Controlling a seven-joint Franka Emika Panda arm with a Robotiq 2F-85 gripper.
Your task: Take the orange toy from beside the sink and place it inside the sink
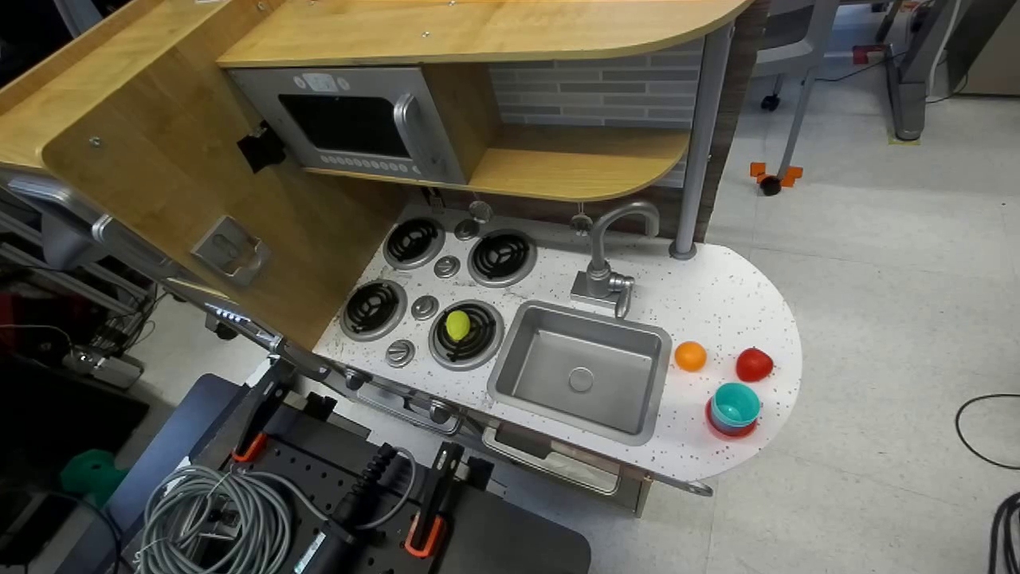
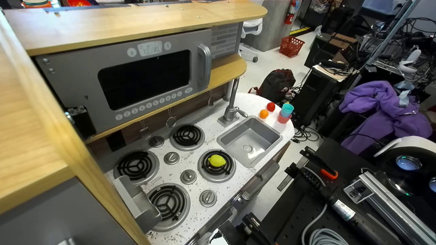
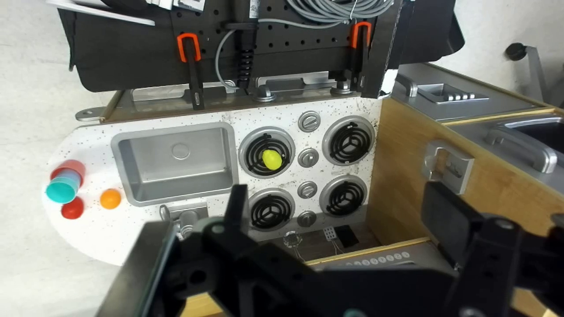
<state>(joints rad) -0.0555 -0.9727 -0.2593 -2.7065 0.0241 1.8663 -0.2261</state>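
The orange toy, a small round orange piece, lies on the white counter beside the sink in both exterior views (image 1: 690, 356) (image 2: 264, 113) and in the wrist view (image 3: 110, 199). The grey metal sink shows in both exterior views (image 1: 558, 363) (image 2: 243, 137) and in the wrist view (image 3: 161, 169); its basin is empty. My gripper (image 3: 337, 193) is open and empty in the wrist view, its fingers wide apart, high above the counter. The orange toy and the sink lie off to its left in that view. The gripper is out of view in both exterior views.
A red round toy (image 1: 754, 364) and a teal cup (image 1: 736, 404) on a red cup stand near the orange toy. The faucet (image 1: 599, 275) rises behind the sink. A yellow lemon (image 1: 457, 325) lies on a burner. A microwave (image 2: 150, 75) and shelf overhang the counter.
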